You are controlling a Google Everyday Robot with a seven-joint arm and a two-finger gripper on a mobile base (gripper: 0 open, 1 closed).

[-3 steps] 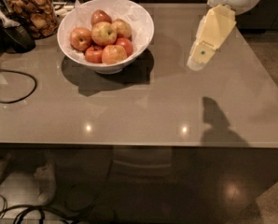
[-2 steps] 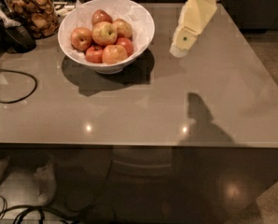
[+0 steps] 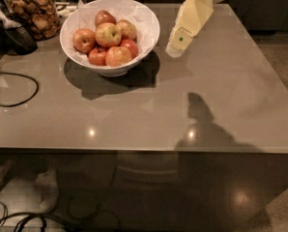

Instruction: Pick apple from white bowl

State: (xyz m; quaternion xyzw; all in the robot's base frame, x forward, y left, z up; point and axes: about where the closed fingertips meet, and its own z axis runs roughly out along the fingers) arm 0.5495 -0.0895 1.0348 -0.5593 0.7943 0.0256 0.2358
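Pale-yellow, red-streaked big apple [image 3: 108, 34] tops the pile in the glossy white round bowl [image 3: 151, 28], left of my cream gripper [image 3: 175, 48], not touching. Can't tell if it's open or closed.

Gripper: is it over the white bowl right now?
No, the gripper hangs beside the white bowl, over the table, apart from the apple.

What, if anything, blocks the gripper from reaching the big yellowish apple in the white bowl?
Likely nothing, so probably yes. The gripper hangs just beside the white bowl; the apple sits uncovered atop the pile, only the bowl's rim between them.
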